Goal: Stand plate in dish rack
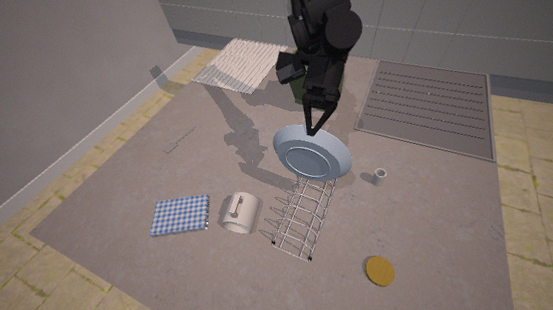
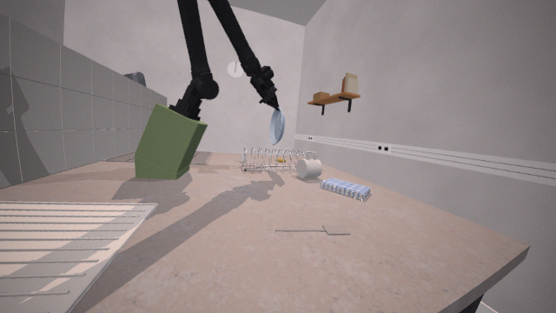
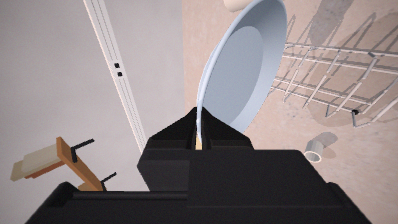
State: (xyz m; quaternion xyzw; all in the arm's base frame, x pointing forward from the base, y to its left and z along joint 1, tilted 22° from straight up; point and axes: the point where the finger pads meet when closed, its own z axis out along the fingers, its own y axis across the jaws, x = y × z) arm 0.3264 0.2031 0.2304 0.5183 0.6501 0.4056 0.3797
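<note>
Between the closed jaws of the black parallel gripper (image 3: 199, 131) sits the rim of a pale blue round plate (image 1: 312, 153) — pinched at its upper edge and hanging nearly on edge in the air. Beneath it, with a clear gap showing in the exterior view, stands the white wire dish rack (image 1: 303, 215) on the beige stone counter (image 1: 415, 243), its upright prongs bare. Beside the rack lies a cream mug (image 1: 240, 212) on its side, and just beyond that a folded blue-and-white checked cloth (image 1: 180, 215). On the rack's other side stand a small grey cup (image 1: 379, 176) and, nearer the counter's front, a flat mustard-yellow disc (image 1: 380, 270) — both well apart from the plate. Behind the black arm (image 2: 194, 48), a green wedge-shaped base (image 2: 167, 143) carries it, between a pale slatted drying board (image 1: 241, 65) and a grey ribbed panel (image 1: 425, 105).
</note>
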